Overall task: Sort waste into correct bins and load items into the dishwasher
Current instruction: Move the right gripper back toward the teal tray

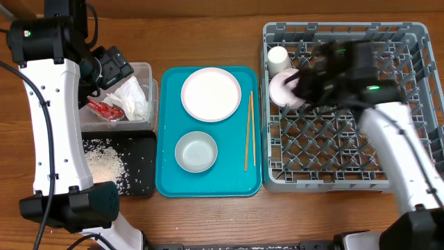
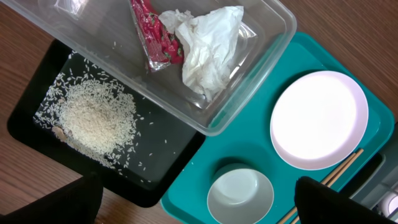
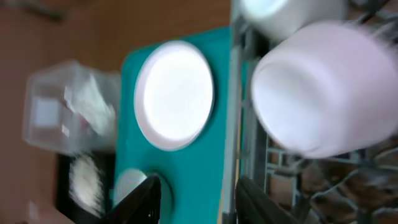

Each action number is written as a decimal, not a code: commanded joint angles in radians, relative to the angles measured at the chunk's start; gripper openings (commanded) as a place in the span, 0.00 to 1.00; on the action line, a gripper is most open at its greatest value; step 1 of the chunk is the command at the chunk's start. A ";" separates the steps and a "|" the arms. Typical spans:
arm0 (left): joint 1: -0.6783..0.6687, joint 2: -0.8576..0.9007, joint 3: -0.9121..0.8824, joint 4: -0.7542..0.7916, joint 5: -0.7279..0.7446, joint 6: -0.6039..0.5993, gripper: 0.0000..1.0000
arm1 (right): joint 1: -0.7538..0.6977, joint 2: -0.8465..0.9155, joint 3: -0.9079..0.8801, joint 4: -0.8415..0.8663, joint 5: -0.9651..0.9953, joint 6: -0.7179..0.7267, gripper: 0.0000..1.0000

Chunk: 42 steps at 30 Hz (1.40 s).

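Right gripper beside pink bowl in rack; jaws part-open, empty; should rise clear of pegs. Left gripper wide open over tub.

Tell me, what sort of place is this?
Likely a lab bench staged as a dish-clearing station, not a real kitchen: a grey dish rack and a teal tray with a plate sit on a wooden table.

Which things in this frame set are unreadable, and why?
Overhead: right tool smeared by motion; whether it touches the pink bowl is unclear.
Right wrist: whole view blurred; cup cut off by the top edge.
Left wrist: chopsticks partly hidden behind a tool finger.
Overhead: left arm covers part of the clear tub.
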 commanded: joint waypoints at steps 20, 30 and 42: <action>-0.001 -0.009 0.002 -0.002 0.003 0.012 1.00 | 0.854 0.247 0.015 0.066 0.381 -0.248 0.42; -0.001 -0.009 0.002 -0.002 0.003 0.012 1.00 | 0.846 0.203 0.032 0.097 0.435 -0.202 0.42; -0.001 -0.009 0.002 -0.002 0.003 0.012 1.00 | 0.558 0.095 0.019 -0.074 0.572 0.108 0.39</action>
